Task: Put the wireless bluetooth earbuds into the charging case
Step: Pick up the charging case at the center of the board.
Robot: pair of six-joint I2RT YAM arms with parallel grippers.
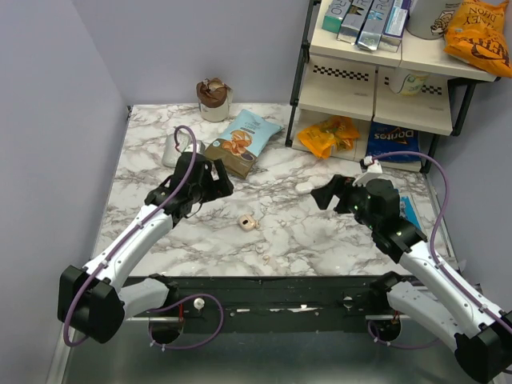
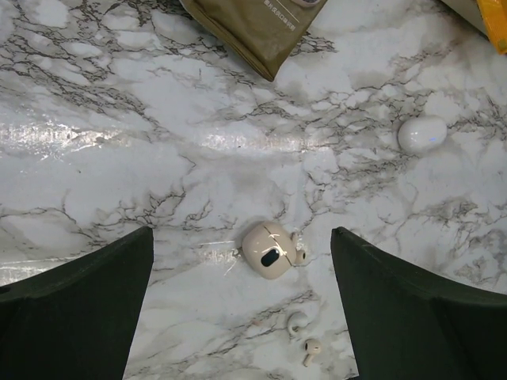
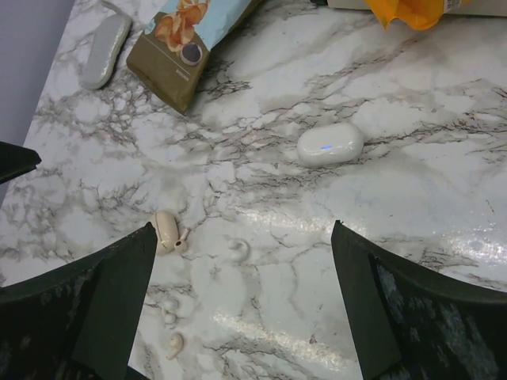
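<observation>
Wide and empty, my left end effector [image 1: 218,182] and right end effector [image 1: 330,192] hover over the worktop [image 1: 320,240], ready for earbuds [image 2: 297,323] lying loose beside the charging case [image 2: 268,249].

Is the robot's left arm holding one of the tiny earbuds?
No, the tiny cream plastic earbuds lie on the marble table, and the left arm's dark fingers stand open and empty.

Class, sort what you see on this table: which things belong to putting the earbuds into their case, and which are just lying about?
For the job: earbuds, cream charging case.
Lying about: snack bag, grey oval object, white pod with blue light.
</observation>
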